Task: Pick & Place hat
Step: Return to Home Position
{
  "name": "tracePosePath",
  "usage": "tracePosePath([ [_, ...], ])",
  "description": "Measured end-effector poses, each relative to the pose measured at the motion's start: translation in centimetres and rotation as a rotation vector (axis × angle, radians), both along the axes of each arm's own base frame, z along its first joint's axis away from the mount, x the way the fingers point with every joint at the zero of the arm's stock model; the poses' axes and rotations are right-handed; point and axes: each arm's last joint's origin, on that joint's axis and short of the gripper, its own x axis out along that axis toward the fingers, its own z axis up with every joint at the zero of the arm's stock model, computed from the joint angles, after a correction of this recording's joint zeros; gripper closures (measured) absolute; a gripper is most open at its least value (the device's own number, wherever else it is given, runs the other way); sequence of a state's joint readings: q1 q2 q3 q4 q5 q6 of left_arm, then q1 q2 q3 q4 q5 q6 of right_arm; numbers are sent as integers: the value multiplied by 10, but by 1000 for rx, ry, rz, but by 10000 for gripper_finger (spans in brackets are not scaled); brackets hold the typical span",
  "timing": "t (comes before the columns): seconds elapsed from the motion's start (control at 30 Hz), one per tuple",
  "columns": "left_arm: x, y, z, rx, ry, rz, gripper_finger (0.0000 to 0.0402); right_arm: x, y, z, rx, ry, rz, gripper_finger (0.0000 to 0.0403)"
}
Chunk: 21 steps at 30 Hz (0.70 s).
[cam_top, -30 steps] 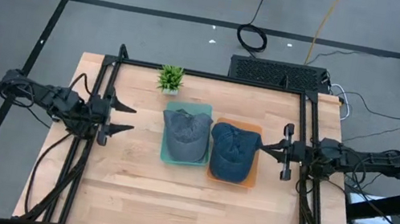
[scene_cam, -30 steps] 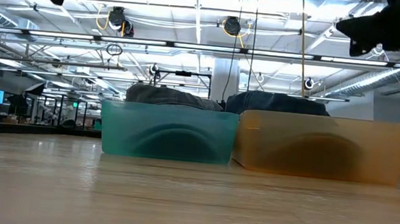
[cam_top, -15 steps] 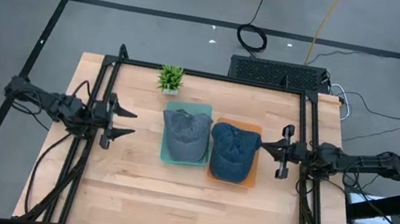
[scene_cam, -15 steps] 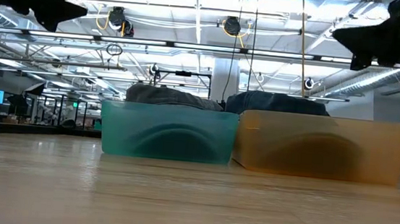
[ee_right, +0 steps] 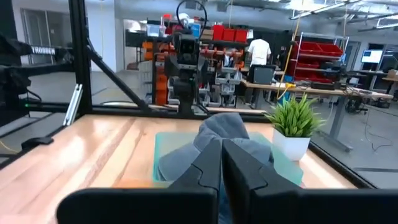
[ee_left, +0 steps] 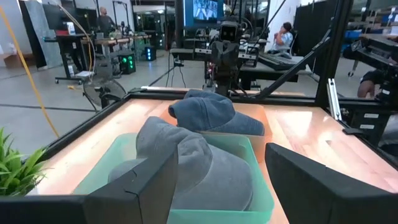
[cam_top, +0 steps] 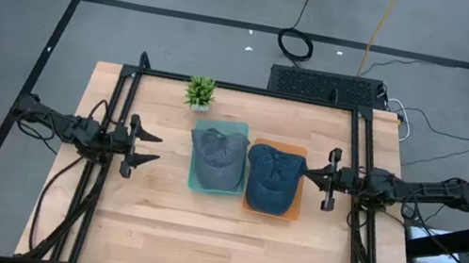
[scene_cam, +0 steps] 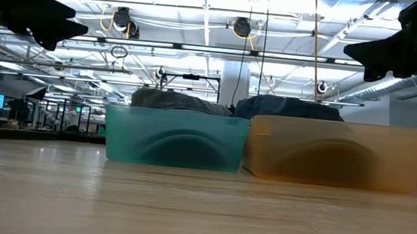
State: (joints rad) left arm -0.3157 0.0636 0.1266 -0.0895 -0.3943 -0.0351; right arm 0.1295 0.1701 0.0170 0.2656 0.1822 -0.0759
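Observation:
Two hats lie crown up in two bins at the table's middle. A grey-blue hat (cam_top: 216, 154) fills the teal bin (scene_cam: 175, 138), and a darker blue hat (cam_top: 272, 178) fills the orange bin (scene_cam: 334, 152) to its right. My left gripper (cam_top: 153, 149) hovers left of the teal bin, open and level, pointing at it with nothing between its fingers (ee_left: 146, 183). My right gripper (cam_top: 307, 171) hovers right of the orange bin, shut and level, with its fingertips (ee_right: 221, 155) toward the blue hat. Both stand above the table and apart from the bins.
A small potted plant (cam_top: 200, 92) stands at the far edge, behind the teal bin. Black frame rails (cam_top: 118, 112) run along the table's left and right sides under the arms. Bare wood (cam_top: 216, 243) stretches from the bins to the near edge.
Both grippers have sunk toward the table and stayed level, each on its own side of the bins. The left has kept its fingers apart and the right has kept them together. The hats and bins have stayed where they were.

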Motion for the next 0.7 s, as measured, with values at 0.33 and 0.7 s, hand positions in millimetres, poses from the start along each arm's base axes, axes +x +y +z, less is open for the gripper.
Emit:
tracePosePath([
  [0.33, 3, 1, -18, 8, -58, 52, 151, 0, -1, -1, 11, 13, -30, 399],
  [0.7, 2, -7, -21, 67, -35, -225, 151, -1, -10, -16, 43, 157, -248, 399],
])
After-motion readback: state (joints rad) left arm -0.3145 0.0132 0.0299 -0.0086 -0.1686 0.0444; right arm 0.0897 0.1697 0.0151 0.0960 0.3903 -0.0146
